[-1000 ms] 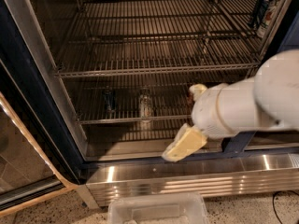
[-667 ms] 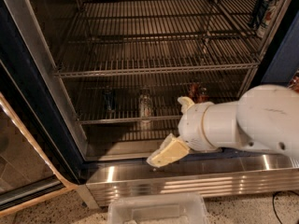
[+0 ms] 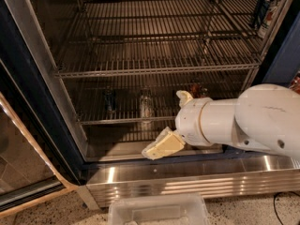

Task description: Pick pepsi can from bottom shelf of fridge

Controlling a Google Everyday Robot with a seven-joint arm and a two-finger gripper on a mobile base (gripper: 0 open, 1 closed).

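Observation:
The pepsi can, small and dark blue, stands upright on the left part of the bottom shelf of the open fridge. My gripper, cream-coloured on a white arm, hangs in front of the fridge's lower opening. It is level with the shelf's front rail and to the right of the can, apart from it. It holds nothing that I can see.
A clear bottle-like container stands right of the pepsi can. Red cans sit further right, partly behind my arm. Another can stands on the upper rack at the far right. The glass door hangs open at left. A clear plastic bin lies on the floor.
My arm and gripper have moved left across the fridge front, closer to the bottle and the pepsi can. The cans have not moved.

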